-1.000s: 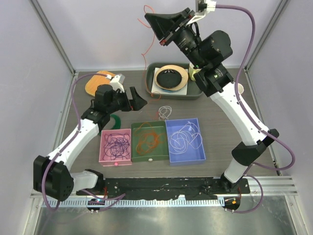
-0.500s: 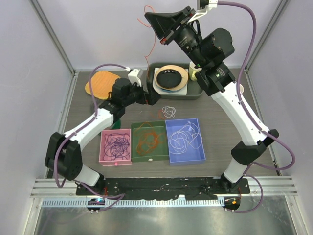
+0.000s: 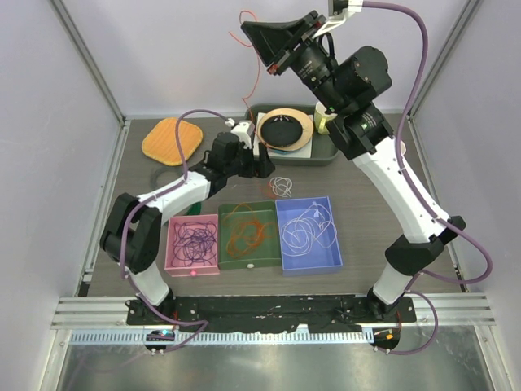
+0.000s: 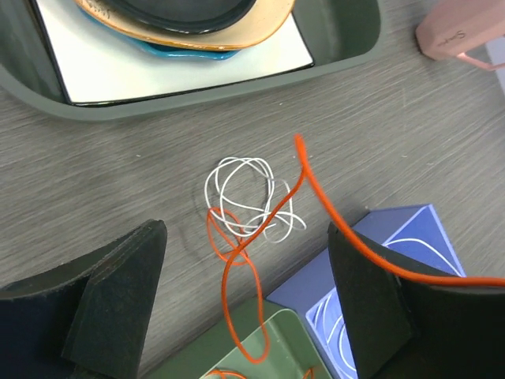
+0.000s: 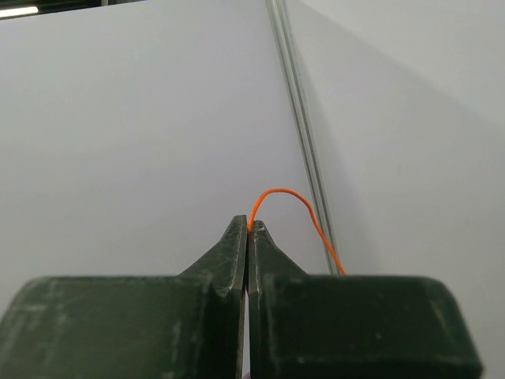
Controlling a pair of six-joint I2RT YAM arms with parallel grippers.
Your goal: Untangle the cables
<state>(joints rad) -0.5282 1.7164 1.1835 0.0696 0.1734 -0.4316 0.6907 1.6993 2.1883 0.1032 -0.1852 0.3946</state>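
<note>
The right gripper (image 5: 248, 227), raised high near the back wall, pinches the orange cable (image 5: 293, 199) between closed fingers. The cable hangs down to the desk (image 4: 110, 174) and loops by the white cable tangle. The left gripper (image 4: 245, 233) hovers wide open low over the desk at the white cable tangle (image 4: 251, 197), which the orange cable crosses. Purple cables (image 3: 194, 240) fill the pink bin (image 3: 172, 244), and more white cables (image 3: 305, 232) lie in the blue bin (image 3: 313, 261).
</note>
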